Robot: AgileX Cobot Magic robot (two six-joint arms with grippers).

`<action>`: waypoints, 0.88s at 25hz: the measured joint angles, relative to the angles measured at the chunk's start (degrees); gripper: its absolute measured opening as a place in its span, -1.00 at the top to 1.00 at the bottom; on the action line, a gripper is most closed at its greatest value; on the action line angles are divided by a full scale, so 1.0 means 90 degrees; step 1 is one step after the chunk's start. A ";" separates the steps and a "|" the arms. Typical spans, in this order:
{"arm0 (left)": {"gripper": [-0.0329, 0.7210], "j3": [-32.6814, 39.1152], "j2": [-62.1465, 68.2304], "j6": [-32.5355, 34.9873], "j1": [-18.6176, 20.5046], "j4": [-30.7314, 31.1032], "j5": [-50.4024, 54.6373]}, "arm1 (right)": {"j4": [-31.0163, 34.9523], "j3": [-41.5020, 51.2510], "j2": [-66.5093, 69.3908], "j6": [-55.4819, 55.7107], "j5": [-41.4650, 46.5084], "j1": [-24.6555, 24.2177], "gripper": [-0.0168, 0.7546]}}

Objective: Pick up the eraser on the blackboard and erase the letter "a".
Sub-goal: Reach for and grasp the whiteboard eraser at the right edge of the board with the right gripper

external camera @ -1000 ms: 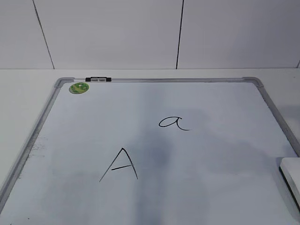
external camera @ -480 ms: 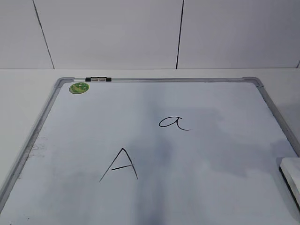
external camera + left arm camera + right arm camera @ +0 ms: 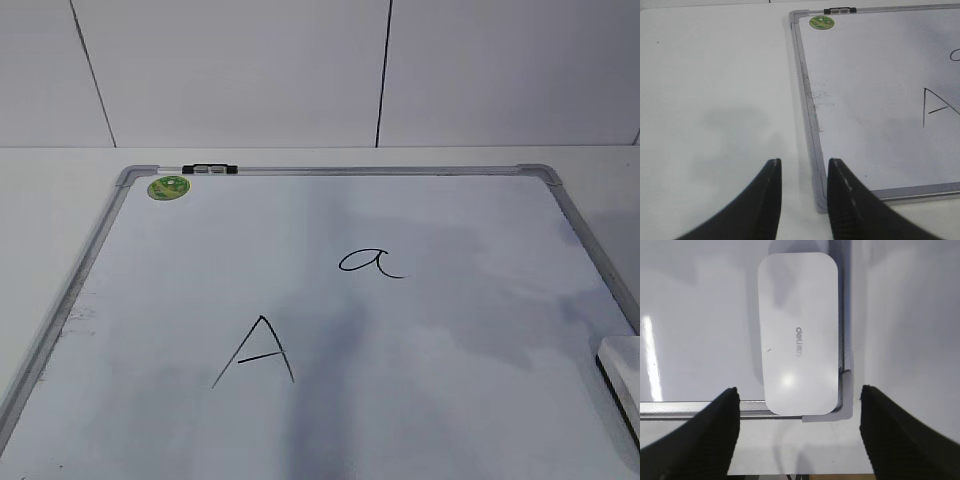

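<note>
The blackboard [image 3: 330,400] is a white board with a grey frame lying flat on the table. The small cursive letter "a" [image 3: 368,262] is written near its middle. The white eraser [image 3: 622,368] lies at the board's near right corner, cut off by the exterior view's edge. In the right wrist view the eraser [image 3: 797,332] lies in that corner, and my right gripper [image 3: 799,410] is wide open above it, one finger to each side of its near end. My left gripper [image 3: 804,167] is open and empty over the board's near left corner [image 3: 820,200].
A larger capital "A" [image 3: 257,352] is written left of and nearer than the small "a". A green round sticker [image 3: 168,187] and a black clip [image 3: 210,169] sit at the board's far left edge. White table surrounds the board; a white panelled wall stands behind.
The shadow over the board's right side has shifted. The eraser, the board and the letters have not moved.
</note>
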 joint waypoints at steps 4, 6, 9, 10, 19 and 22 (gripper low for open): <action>0.29 0.0000 0.0000 0.0000 0.0000 0.0000 0.0000 | 0.0067 -0.0011 0.0284 0.0000 -0.0026 0.0000 -0.58; 0.29 0.0000 0.0000 0.0000 0.0000 0.0000 0.0000 | 0.0067 -0.0011 0.0411 0.0000 -0.0037 0.0000 -0.58; 0.29 0.0000 0.0000 0.0000 0.0000 0.0000 0.0000 | 0.0067 -0.0011 0.0571 0.0000 -0.0052 0.0000 -0.58; 0.29 0.0000 0.0000 0.0000 0.0000 0.0000 0.0000 | 0.0067 -0.0011 0.0617 0.0000 -0.0066 0.0000 -0.58; 0.29 0.0000 0.0000 0.0000 0.0000 0.0000 0.0000 | 0.0067 -0.0011 0.0954 -0.0039 -0.0199 0.0000 -0.58; 0.29 0.0000 0.0000 0.0000 0.0000 0.0000 0.0000 | 0.0067 -0.0011 0.1051 -0.0120 -0.0226 0.0000 -0.62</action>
